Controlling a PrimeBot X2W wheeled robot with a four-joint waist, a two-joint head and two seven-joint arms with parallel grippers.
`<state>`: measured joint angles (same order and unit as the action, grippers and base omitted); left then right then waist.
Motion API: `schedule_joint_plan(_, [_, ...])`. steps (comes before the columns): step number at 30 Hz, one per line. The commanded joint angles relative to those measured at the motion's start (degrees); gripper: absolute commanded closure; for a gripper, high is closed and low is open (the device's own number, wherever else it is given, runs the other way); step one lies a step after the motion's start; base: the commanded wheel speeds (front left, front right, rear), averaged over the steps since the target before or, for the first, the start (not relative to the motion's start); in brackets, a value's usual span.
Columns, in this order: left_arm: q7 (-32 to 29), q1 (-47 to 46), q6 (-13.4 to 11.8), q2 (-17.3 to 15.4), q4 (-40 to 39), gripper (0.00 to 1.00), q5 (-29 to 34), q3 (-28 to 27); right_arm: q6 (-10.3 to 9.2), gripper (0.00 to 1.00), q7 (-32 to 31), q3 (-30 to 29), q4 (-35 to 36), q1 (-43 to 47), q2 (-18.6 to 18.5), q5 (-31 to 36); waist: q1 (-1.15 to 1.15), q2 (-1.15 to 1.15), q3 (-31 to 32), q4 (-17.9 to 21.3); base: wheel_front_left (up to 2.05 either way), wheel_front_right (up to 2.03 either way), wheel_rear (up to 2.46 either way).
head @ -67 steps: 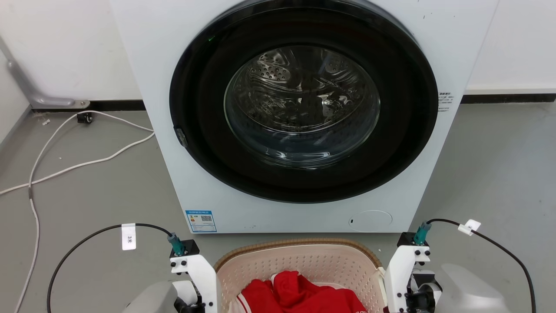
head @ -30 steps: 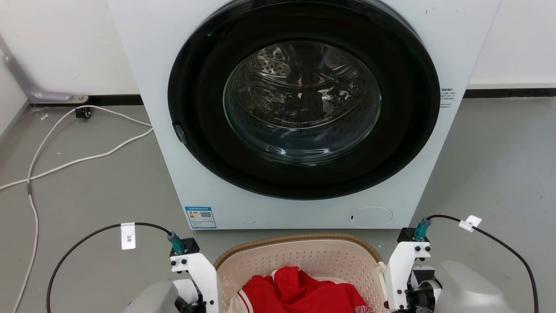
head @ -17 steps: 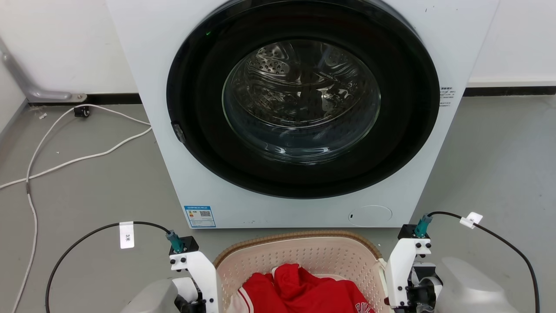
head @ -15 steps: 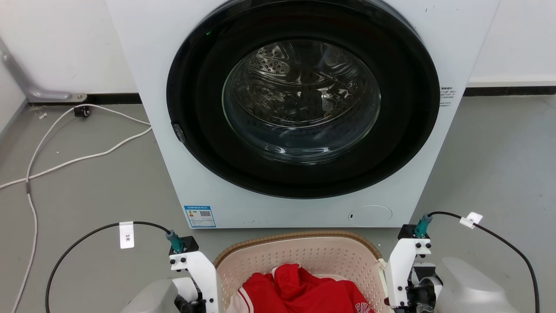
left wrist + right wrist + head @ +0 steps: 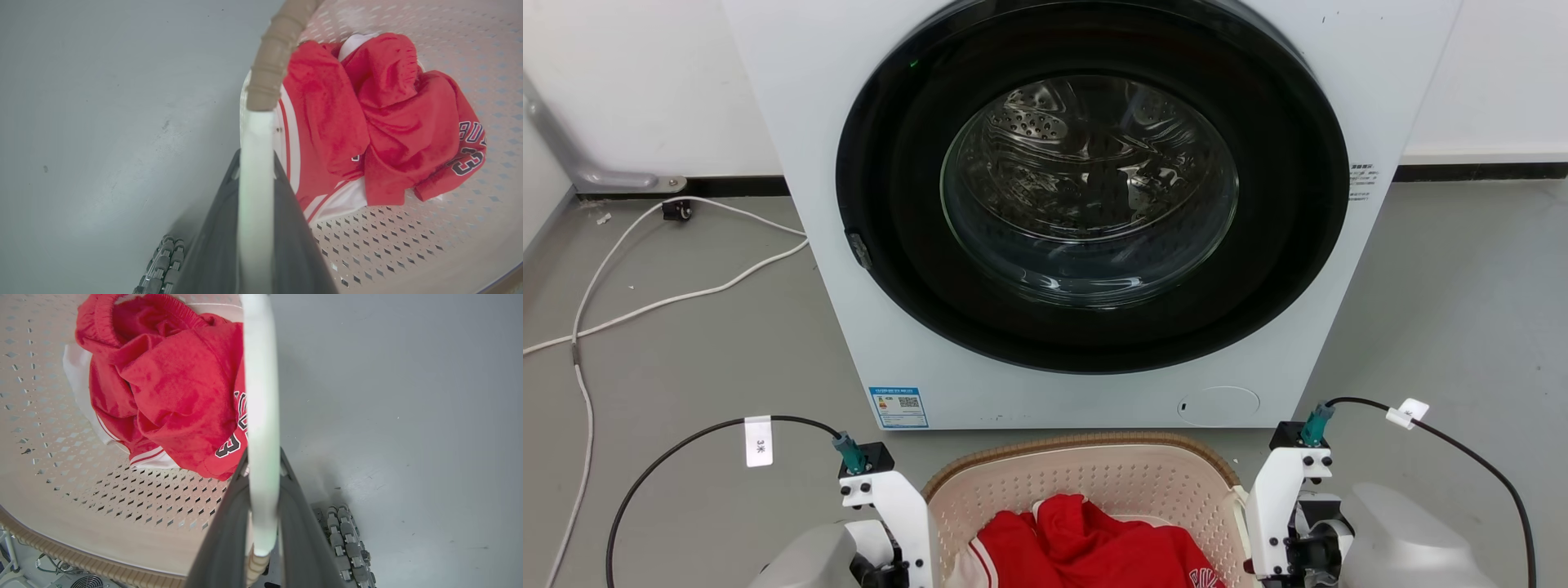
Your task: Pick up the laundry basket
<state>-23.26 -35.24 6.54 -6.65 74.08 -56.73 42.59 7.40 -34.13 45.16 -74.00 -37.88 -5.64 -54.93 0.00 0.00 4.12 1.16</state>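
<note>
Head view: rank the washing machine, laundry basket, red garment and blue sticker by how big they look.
1. washing machine, by far the largest
2. laundry basket, cut off by the bottom edge
3. red garment, lying inside the basket, also cut off
4. blue sticker on the machine's front, smallest

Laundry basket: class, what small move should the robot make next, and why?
Probably raise both arms straight up together. The left gripper is shut on the laundry basket's left handle and the right gripper on its right handle, so an even lift should keep it level with the red garment inside.
</note>
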Motion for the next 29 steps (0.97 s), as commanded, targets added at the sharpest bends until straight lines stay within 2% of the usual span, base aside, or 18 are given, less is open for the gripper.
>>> schedule_joint_plan(1, [0.48, -1.06, 0.11, 0.30, -0.39, 1.00, -0.55, 0.13, 0.16, 1.00, 0.11, -0.07, 0.30, -1.06, 0.59, -0.23, 0.00, 0.00, 0.01, 0.02, 0.00, 0.00, 0.00])
schedule_joint_plan(29, [0.99, -1.24, -0.30, 0.20, -0.39, 1.00, -0.99, 0.46, 0.16, 1.00, 0.17, -0.34, 0.30, -0.66, 0.79, -0.69, 0.00, 0.00, -0.16, 0.21, 0.00, 0.00, 0.00])
